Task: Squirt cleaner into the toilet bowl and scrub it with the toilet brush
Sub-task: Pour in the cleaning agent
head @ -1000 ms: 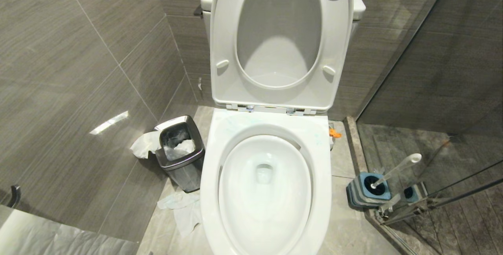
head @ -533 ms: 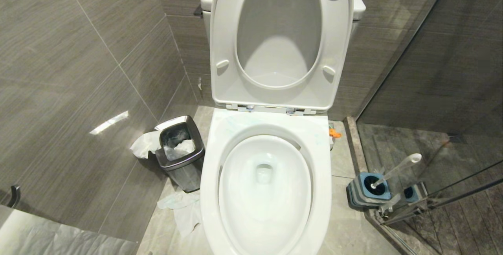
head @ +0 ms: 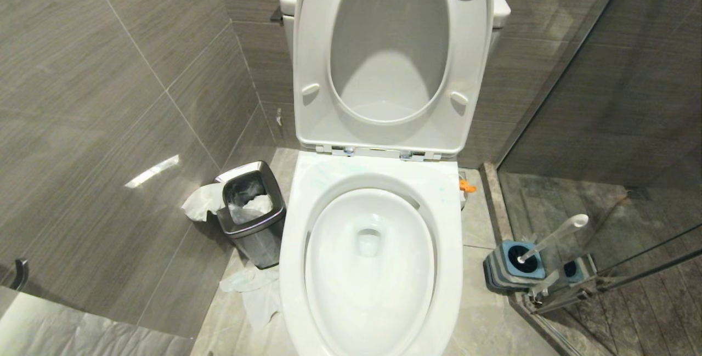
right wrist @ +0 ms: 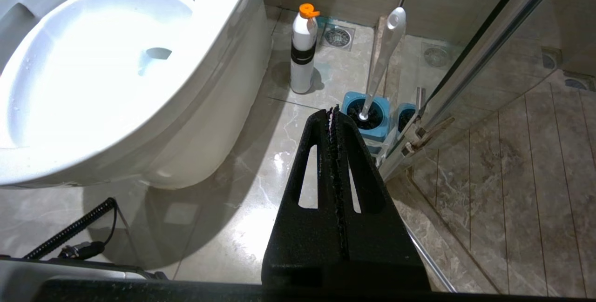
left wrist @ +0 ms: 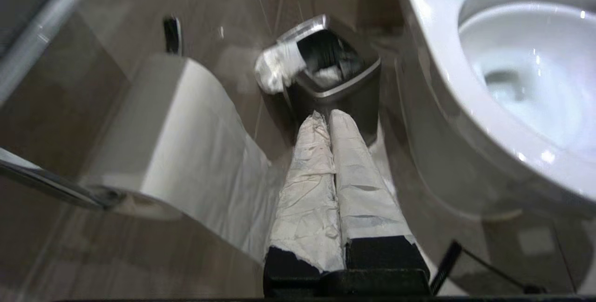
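The white toilet bowl point(head: 368, 279) stands open in the middle of the head view, seat and lid raised. Faint turquoise streaks of cleaner point(head: 329, 172) tint the rim behind the basin. The toilet brush point(head: 551, 238) leans in its blue-and-grey holder point(head: 513, 268) on the floor to the right; its white handle point(right wrist: 386, 50) shows in the right wrist view. My right gripper point(right wrist: 333, 109) is shut and empty, held up in front of the bowl, pointing toward the holder. My left gripper point(left wrist: 328, 115), fingers wrapped in white, is shut and empty, pointing at the waste bin. Neither arm is in the head view.
A steel waste bin point(head: 253, 213) with tissue stands left of the toilet, more tissue point(head: 252, 290) on the floor. A white bottle with an orange cap point(right wrist: 302, 50) stands beside the toilet's right. A glass shower partition point(right wrist: 470, 69) runs right of the holder. A toilet-paper roll point(left wrist: 163, 130) hangs left.
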Tool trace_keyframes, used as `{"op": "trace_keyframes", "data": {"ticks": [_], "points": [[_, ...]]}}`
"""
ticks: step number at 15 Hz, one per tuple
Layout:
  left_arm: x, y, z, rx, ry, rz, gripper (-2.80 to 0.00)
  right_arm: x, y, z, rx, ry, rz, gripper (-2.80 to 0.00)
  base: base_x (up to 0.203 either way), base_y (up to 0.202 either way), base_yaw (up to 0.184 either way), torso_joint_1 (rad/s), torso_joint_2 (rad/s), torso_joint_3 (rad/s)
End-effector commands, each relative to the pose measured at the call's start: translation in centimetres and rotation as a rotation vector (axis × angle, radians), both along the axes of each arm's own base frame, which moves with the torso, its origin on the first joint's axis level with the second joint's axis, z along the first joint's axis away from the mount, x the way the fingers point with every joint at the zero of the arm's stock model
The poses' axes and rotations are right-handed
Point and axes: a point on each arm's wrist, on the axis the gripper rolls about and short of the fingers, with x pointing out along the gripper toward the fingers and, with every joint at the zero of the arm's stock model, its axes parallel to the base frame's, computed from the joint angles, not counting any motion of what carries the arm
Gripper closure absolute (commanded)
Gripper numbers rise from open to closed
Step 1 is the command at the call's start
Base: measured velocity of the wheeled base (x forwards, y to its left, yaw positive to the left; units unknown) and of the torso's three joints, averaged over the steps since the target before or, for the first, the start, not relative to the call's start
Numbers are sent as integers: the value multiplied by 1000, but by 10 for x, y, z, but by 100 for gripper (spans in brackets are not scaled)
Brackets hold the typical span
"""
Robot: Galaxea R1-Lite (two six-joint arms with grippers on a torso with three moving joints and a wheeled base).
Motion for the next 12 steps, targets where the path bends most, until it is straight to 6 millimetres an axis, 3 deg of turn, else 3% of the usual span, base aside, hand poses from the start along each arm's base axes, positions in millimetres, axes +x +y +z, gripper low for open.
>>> {"op": "trace_keyframes", "data": {"ticks": [1,12], "points": [[1,-1,-5,11,48,-26,0,0,0,0,0,1,0,0,0,0,0,0,0,0],[0,-1,-10,-61,102,-60,0,0,0,0,0,1,0,0,0,0,0,0,0,0]]}}
